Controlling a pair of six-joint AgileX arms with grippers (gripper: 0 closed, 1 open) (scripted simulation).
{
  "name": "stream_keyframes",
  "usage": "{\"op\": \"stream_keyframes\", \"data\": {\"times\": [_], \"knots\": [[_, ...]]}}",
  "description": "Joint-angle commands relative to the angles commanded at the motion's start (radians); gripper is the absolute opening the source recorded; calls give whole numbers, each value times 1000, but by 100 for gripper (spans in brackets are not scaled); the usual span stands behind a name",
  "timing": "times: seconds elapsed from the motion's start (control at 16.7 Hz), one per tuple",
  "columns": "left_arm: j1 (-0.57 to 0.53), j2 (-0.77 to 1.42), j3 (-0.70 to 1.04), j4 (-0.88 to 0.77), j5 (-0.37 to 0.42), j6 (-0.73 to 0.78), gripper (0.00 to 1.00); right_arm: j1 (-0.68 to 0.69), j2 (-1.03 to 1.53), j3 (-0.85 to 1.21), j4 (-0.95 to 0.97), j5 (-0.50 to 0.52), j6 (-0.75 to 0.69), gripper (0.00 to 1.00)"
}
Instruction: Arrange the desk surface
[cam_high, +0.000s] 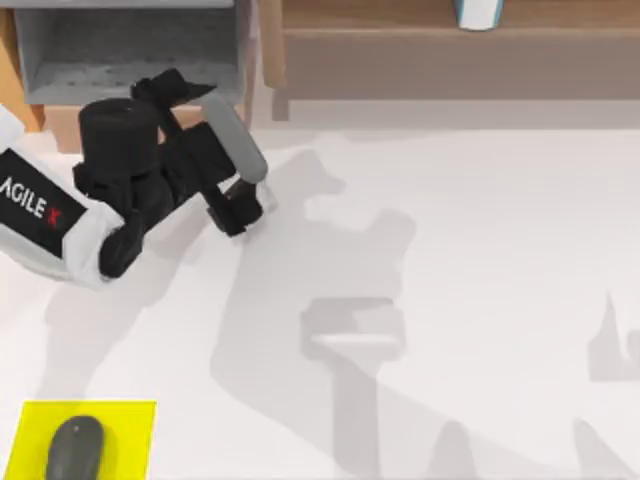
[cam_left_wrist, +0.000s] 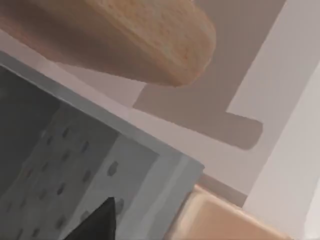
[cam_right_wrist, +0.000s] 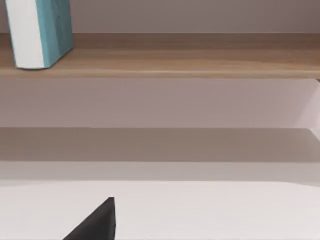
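The desk surface (cam_high: 480, 260) is a broad white tabletop, bare across its middle and right. My left arm reaches over its back left corner. The black left gripper (cam_high: 180, 90) sits at the front edge of the grey-lined drawer (cam_high: 130, 50). A grey rounded bar (cam_high: 238, 140) lies along the arm's right side, and it is part of the left gripper. The left wrist view looks into the dotted grey drawer (cam_left_wrist: 60, 170), with one dark fingertip (cam_left_wrist: 100, 222) at the picture's edge. In the right wrist view one black fingertip (cam_right_wrist: 97, 222) shows over the desk surface (cam_right_wrist: 210, 210).
A grey mouse (cam_high: 78, 447) rests on a yellow mat (cam_high: 30, 420) at the front left corner. A light-brown wooden shelf (cam_high: 420, 50) runs along the back and carries an upright blue-and-white book (cam_high: 478, 12), also seen as book (cam_right_wrist: 37, 30).
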Motion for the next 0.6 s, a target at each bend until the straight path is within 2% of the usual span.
{"op": "stream_keyframes", "data": {"times": [0.18,0.3,0.6], "knots": [[-244,56,123,-107,-151,-235,100,0,0,0,0,0,0,100],[-367,109,257,-174,-266,-379,100,0,0,0,0,0,0,100],[-540,255,686,-319,-578,-664,100,0,0,0,0,0,0,100]]}}
